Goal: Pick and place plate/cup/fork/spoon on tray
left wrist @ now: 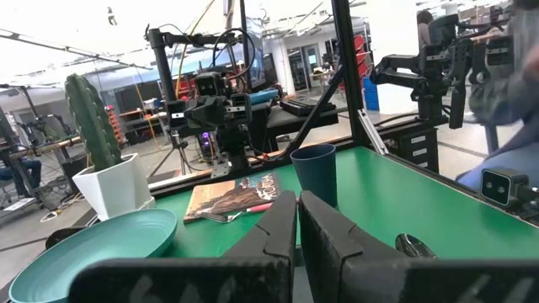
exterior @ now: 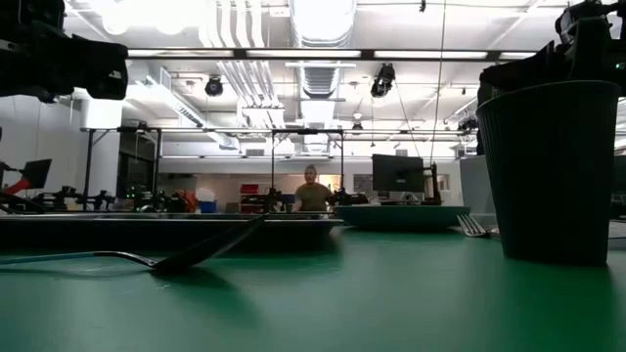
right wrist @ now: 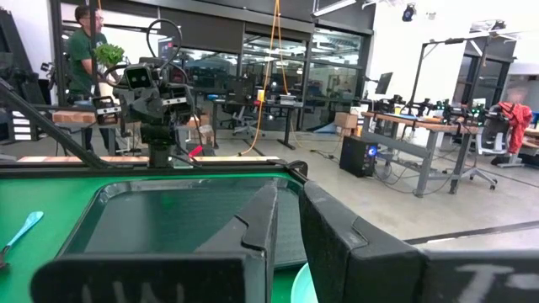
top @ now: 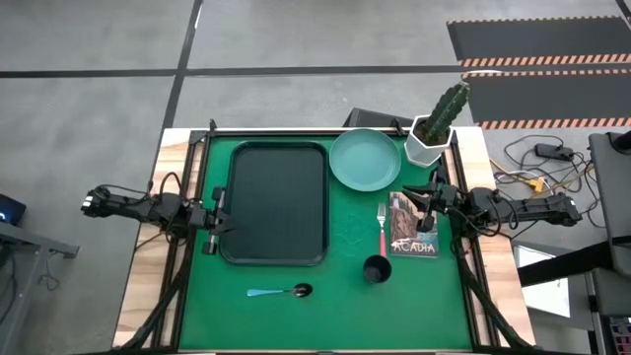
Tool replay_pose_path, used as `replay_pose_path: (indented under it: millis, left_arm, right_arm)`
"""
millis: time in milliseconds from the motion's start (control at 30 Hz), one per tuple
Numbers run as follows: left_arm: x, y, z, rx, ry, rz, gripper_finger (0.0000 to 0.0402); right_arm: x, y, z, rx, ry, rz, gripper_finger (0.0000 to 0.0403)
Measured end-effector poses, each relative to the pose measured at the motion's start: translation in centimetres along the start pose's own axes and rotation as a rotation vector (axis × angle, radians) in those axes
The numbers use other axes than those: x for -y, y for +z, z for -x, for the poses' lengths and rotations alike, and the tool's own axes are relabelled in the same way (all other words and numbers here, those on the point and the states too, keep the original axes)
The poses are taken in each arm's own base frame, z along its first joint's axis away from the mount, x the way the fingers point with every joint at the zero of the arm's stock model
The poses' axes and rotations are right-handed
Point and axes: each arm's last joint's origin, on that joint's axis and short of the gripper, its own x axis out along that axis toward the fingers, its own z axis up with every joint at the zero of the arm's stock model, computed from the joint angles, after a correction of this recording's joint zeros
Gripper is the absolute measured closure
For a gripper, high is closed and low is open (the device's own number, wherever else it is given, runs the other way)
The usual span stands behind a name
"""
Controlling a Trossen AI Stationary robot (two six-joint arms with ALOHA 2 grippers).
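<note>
The black tray (top: 276, 202) lies at the left of the green mat. The teal plate (top: 365, 158) rests flat on the mat beyond the tray's far right corner. The red-handled fork (top: 383, 229) lies beside a book, with the dark cup (top: 377, 268) standing upright just nearer. The blue-handled spoon (top: 281, 292) lies on the mat near the tray's near edge. My left gripper (top: 227, 219) is shut and empty at the tray's left rim. My right gripper (top: 424, 204) is shut and empty above the book. The left wrist view shows the plate (left wrist: 93, 248), the cup (left wrist: 314, 172) and the fork (left wrist: 240, 212).
A book titled ACADIA (top: 412, 227) lies right of the fork. A white pot with a cactus (top: 434, 133) stands at the far right corner, next to the plate. A person (exterior: 311, 194) stands in the room behind the table.
</note>
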Motion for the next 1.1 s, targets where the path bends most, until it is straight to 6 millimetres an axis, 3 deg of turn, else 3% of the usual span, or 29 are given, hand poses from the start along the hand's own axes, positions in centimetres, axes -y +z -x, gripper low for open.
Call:
replay_pose_path:
  millis: [733, 1100]
  left_arm:
    - [0.0, 0.1, 0.0, 0.007, 0.002, -0.029, 0.0402]
    - [-0.6, 2.5, 0.3, 0.263, 0.061, -0.014, 0.0402]
  right_arm:
    - [0.0, 0.0, 0.0, 0.000, 0.000, 0.000, 0.0360]
    - [0.0, 0.0, 0.0, 0.000, 0.000, 0.000, 0.0360]
